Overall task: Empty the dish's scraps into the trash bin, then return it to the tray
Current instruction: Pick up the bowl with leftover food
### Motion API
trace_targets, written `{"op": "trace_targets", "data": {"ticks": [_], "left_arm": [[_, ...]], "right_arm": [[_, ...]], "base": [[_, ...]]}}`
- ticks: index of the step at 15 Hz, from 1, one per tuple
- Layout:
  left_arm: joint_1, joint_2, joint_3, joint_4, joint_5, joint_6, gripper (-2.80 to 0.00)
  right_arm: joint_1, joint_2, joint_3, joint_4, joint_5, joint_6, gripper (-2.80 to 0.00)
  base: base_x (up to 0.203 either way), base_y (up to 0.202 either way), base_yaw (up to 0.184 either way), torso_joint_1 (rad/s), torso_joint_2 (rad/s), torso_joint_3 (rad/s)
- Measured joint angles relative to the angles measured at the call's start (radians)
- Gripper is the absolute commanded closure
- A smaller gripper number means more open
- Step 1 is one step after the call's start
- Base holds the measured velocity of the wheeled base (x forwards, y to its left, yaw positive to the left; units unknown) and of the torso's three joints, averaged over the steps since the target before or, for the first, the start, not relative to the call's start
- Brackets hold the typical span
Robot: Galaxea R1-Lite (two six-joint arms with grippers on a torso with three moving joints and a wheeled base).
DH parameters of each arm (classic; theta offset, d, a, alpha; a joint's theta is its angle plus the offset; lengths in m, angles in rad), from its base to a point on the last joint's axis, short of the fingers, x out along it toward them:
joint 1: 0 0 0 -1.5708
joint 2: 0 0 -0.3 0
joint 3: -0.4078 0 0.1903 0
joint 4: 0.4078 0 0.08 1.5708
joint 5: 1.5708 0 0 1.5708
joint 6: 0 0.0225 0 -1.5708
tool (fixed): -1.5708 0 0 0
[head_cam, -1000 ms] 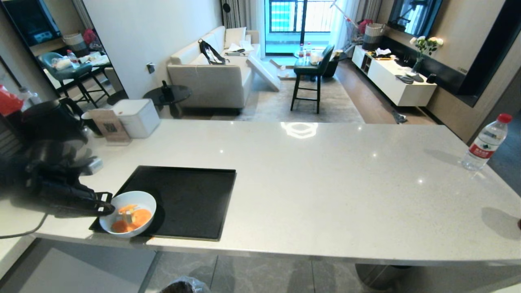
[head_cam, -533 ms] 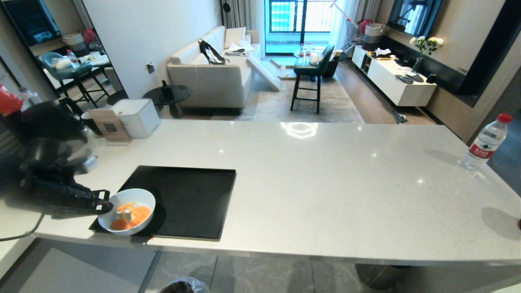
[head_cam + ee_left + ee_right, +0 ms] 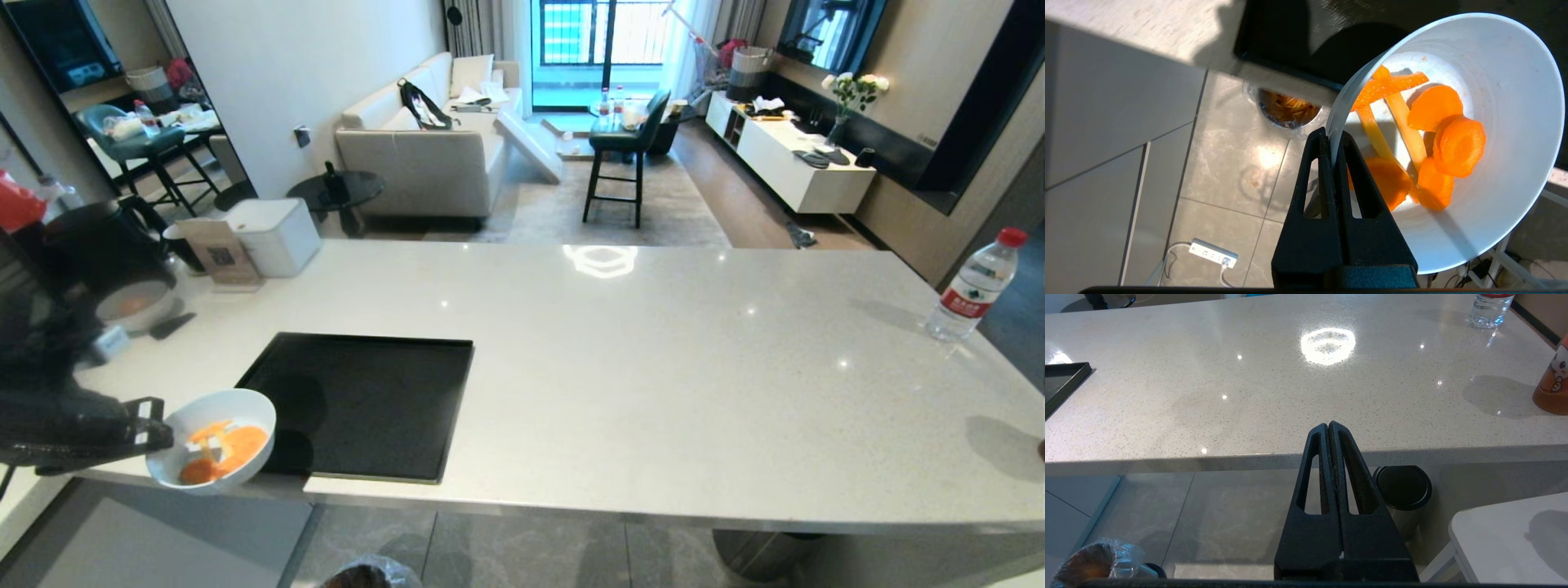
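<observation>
Left gripper point(image 3: 1331, 141) clamped tight on the near rim of the dish point(image 3: 211, 439), one finger inside the rim and one outside. Dish lifted clear of the tray point(image 3: 384, 408), hanging past the tray's front left corner and over the front edge of the table point(image 3: 653, 367). Carrot scraps point(image 3: 1425, 139) lying inside the white bowl: round orange slices plus a few pale yellowish strips. In the left wrist view, bowl tipped, with floor tiles beneath it.

Trash bin point(image 3: 1289, 108) down on the floor below the table edge, lined with crinkled clear plastic, orange peelings visible inside; only its top peeks into the bottom edge of the head view point(image 3: 367, 573). Tray flat on the table, nothing on it.

Right gripper point(image 3: 1329, 426) parked high in front of the table edge, fingers pressed together, holding nothing. Steel bin with black top point(image 3: 1403, 490) on the floor just beyond it.

Water bottle with red cap point(image 3: 976, 286) upright at the far right of the table. Greyish-white bowl with an orange lump point(image 3: 133, 306) at the far left, partly behind the left arm. White box point(image 3: 273, 235) beyond it.
</observation>
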State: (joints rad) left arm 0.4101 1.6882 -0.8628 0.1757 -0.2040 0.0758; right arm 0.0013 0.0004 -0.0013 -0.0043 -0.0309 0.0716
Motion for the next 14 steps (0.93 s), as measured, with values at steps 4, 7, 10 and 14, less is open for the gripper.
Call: {"op": "trace_targets", "data": {"ticks": [4, 7, 10, 14], "left_arm": [[0.175, -0.129, 0.078, 0.094, -0.044, 0.099, 0.0], [0.325, -0.198, 0.132, 0.106, -0.12, 0.246, 0.0], [0.397, -0.265, 0.211, 0.108, -0.183, 0.323, 0.0], [0.415, -0.379, 0.334, 0.11, -0.204, 0.327, 0.0]], "right_arm": [[0.0, 0.0, 0.0, 0.0, 0.0, 0.0, 0.0], [0.0, 0.0, 0.0, 0.0, 0.0, 0.0, 0.0], [0.0, 0.0, 0.0, 0.0, 0.0, 0.0, 0.0], [0.0, 0.0, 0.0, 0.0, 0.0, 0.0, 0.0]], "base": [[0.0, 0.0, 0.0, 0.0, 0.0, 0.0], [0.0, 0.0, 0.0, 0.0, 0.0, 0.0], [0.0, 0.0, 0.0, 0.0, 0.0, 0.0], [0.0, 0.0, 0.0, 0.0, 0.0, 0.0]]}}
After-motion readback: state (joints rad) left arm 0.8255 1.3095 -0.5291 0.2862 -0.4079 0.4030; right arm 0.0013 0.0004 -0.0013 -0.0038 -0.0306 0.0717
